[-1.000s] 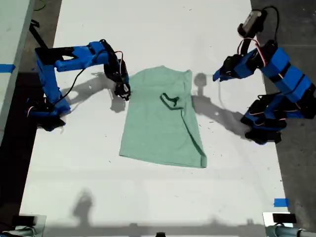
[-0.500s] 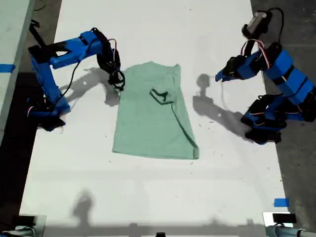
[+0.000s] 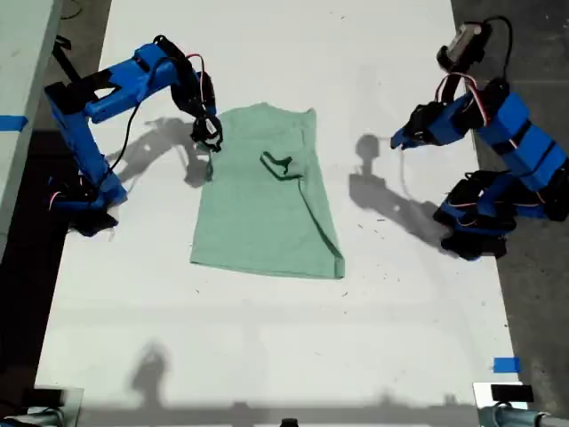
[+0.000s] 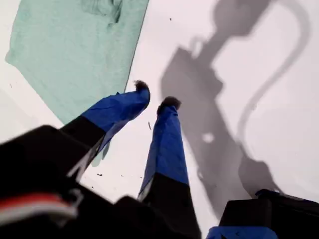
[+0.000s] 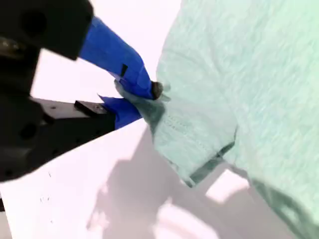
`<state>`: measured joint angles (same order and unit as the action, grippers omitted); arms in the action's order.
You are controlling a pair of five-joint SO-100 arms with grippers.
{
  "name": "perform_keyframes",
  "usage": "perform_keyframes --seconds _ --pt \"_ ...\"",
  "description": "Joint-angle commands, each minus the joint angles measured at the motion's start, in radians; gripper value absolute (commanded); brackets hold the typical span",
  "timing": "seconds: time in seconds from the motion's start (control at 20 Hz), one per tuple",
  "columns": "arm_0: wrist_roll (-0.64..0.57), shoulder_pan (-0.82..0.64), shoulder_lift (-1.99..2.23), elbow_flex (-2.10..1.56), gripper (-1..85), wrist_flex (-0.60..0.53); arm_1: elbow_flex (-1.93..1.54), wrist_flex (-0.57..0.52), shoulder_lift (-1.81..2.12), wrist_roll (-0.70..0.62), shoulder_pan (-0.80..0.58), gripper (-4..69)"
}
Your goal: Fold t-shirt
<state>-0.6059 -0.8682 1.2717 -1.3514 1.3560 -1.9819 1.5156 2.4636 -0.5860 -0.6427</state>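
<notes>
The pale mint-green t-shirt (image 3: 267,205) lies folded lengthwise on the white table (image 3: 267,356), with a folded-over sleeve's opening showing as a dark fold. My second gripper (image 3: 212,142), on the arm at the exterior view's left, is shut on the shirt's hemmed edge (image 5: 199,149); in the second wrist view the second gripper (image 5: 149,97) bunches the cloth. My first gripper (image 3: 397,140), on the arm at the exterior view's right, hangs above bare table beside the shirt (image 4: 75,45). In the first wrist view the first gripper (image 4: 155,97) has its tips almost together and holds nothing.
Both arm bases (image 3: 80,200) (image 3: 484,222) stand near the table's side edges, with dark floor beyond. Blue tape marks (image 3: 507,365) (image 3: 11,123) lie at the exterior view's lower right and far left. The arms' shadows (image 3: 382,196) fall on the white surface.
My second gripper has pulled the shirt toward the exterior view's left and slightly away from the camera. The first arm has barely moved.
</notes>
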Motion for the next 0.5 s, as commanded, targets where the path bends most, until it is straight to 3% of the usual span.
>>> perform_keyframes --seconds 0.0,0.3,0.45 --pt "0.015 0.06 -0.006 0.161 0.0 0.038 0.006 0.011 0.031 0.011 0.002 7.9" --pt "0.028 0.144 -0.202 0.532 0.0 0.129 -0.009 0.014 0.048 0.026 0.017 7.5" --pt "0.04 0.176 -0.244 0.601 0.0 0.106 -0.014 0.021 0.058 0.032 0.02 7.4"
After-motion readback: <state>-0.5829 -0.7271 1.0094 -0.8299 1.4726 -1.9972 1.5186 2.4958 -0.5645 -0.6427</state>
